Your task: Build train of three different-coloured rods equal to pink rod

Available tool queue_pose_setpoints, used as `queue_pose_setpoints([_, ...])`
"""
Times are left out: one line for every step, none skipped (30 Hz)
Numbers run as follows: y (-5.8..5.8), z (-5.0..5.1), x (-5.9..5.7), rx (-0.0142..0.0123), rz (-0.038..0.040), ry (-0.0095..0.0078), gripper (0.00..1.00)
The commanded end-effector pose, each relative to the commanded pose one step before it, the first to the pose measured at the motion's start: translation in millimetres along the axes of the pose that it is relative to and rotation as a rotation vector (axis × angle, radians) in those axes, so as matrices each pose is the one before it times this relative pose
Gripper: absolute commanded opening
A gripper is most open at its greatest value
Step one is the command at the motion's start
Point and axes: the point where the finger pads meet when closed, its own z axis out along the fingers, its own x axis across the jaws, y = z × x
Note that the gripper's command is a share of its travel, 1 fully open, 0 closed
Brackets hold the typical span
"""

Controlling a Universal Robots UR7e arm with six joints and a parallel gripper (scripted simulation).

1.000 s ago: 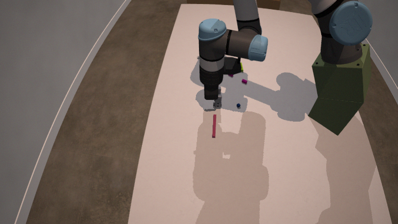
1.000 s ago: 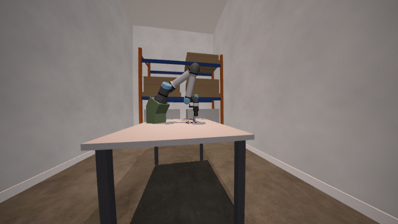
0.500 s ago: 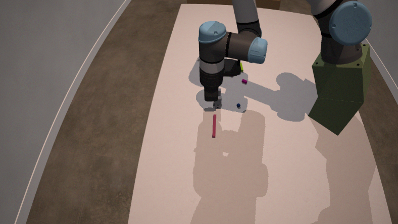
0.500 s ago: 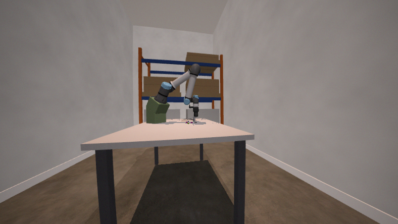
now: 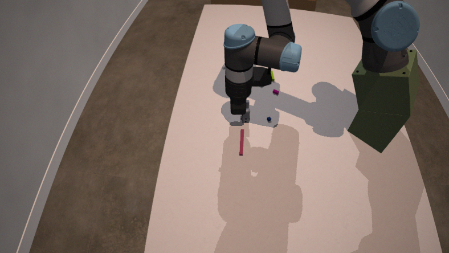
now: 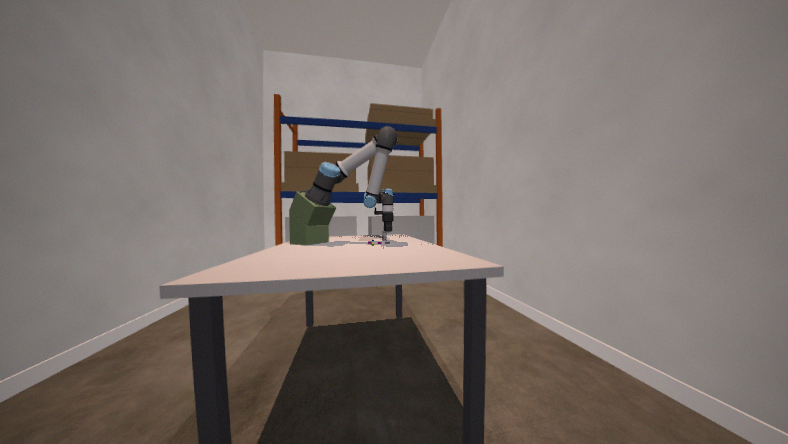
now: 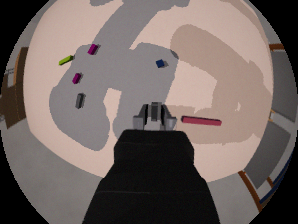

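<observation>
We find no readable text, labels, brand marks, numbers or signs in any view. The cardboard boxes [image 6: 400,116] on the shelving rack [image 6: 357,159] and the robot's green base block [image 5: 384,100] carry no legible markings.

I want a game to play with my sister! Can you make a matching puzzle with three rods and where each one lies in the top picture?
Rods:
1. pink rod
2. blue rod
3. lime rod

Places:
A. half hidden behind the arm
B. lying alone in the pale shadow
C. a tiny one in the dark shadow

Pairs: 1-B, 2-C, 3-A
</observation>
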Motion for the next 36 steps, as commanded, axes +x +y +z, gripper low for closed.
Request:
queue_pose_setpoints([0.41, -0.35, -0.01, -0.00125, 0.00003, -0.00014, 0.54])
queue_pose_setpoints([0.0, 0.0, 0.0, 0.0, 0.0, 0.0, 0.54])
queue_pose_setpoints([0.0, 0.0, 0.0, 0.0, 0.0, 0.0, 0.54])
queue_pose_setpoints([0.0, 0.0, 0.0, 0.0, 0.0, 0.0, 0.54])
queue_pose_setpoints([0.0, 0.0, 0.0, 0.0, 0.0, 0.0, 0.54])
queue_pose_setpoints([0.0, 0.0, 0.0, 0.0, 0.0, 0.0, 0.54])
queue_pose_setpoints([0.0, 0.0, 0.0, 0.0, 0.0, 0.0, 0.54])
queue_pose_setpoints([0.0, 0.0, 0.0, 0.0, 0.0, 0.0, 0.54])
queue_pose_setpoints([0.0, 0.0, 0.0, 0.0, 0.0, 0.0, 0.54])
queue_pose_setpoints([0.0, 0.0, 0.0, 0.0, 0.0, 0.0, 0.54])
queue_pose_setpoints([0.0, 0.0, 0.0, 0.0, 0.0, 0.0, 0.54])
queue_pose_setpoints([0.0, 0.0, 0.0, 0.0, 0.0, 0.0, 0.54])
queue_pose_setpoints([0.0, 0.0, 0.0, 0.0, 0.0, 0.0, 0.54])
queue_pose_setpoints([0.0, 0.0, 0.0, 0.0, 0.0, 0.0, 0.54])
queue_pose_setpoints([0.0, 0.0, 0.0, 0.0, 0.0, 0.0, 0.54])
queue_pose_setpoints([0.0, 0.0, 0.0, 0.0, 0.0, 0.0, 0.54])
queue_pose_setpoints([0.0, 0.0, 0.0, 0.0, 0.0, 0.0, 0.54])
queue_pose_setpoints([0.0, 0.0, 0.0, 0.0, 0.0, 0.0, 0.24])
queue_pose_setpoints([0.0, 0.0, 0.0, 0.0, 0.0, 0.0, 0.24])
queue_pose_setpoints([0.0, 0.0, 0.0, 0.0, 0.0, 0.0, 0.24])
queue_pose_setpoints([0.0, 0.0, 0.0, 0.0, 0.0, 0.0, 0.24])
queue_pose_setpoints([0.0, 0.0, 0.0, 0.0, 0.0, 0.0, 0.24])
queue_pose_setpoints([0.0, 0.0, 0.0, 0.0, 0.0, 0.0, 0.24])
queue_pose_setpoints([0.0, 0.0, 0.0, 0.0, 0.0, 0.0, 0.24])
queue_pose_setpoints([0.0, 0.0, 0.0, 0.0, 0.0, 0.0, 0.24])
queue_pose_setpoints([0.0, 0.0, 0.0, 0.0, 0.0, 0.0, 0.24])
queue_pose_setpoints([0.0, 0.0, 0.0, 0.0, 0.0, 0.0, 0.24])
queue_pose_setpoints([0.0, 0.0, 0.0, 0.0, 0.0, 0.0, 0.24])
queue_pose_setpoints([0.0, 0.0, 0.0, 0.0, 0.0, 0.0, 0.24])
queue_pose_setpoints([0.0, 0.0, 0.0, 0.0, 0.0, 0.0, 0.24])
queue_pose_setpoints([0.0, 0.0, 0.0, 0.0, 0.0, 0.0, 0.24])
queue_pose_setpoints([0.0, 0.0, 0.0, 0.0, 0.0, 0.0, 0.24])
queue_pose_setpoints([0.0, 0.0, 0.0, 0.0, 0.0, 0.0, 0.24])
queue_pose_setpoints([0.0, 0.0, 0.0, 0.0, 0.0, 0.0, 0.24])
queue_pose_setpoints([0.0, 0.0, 0.0, 0.0, 0.0, 0.0, 0.24])
queue_pose_setpoints([0.0, 0.0, 0.0, 0.0, 0.0, 0.0, 0.24])
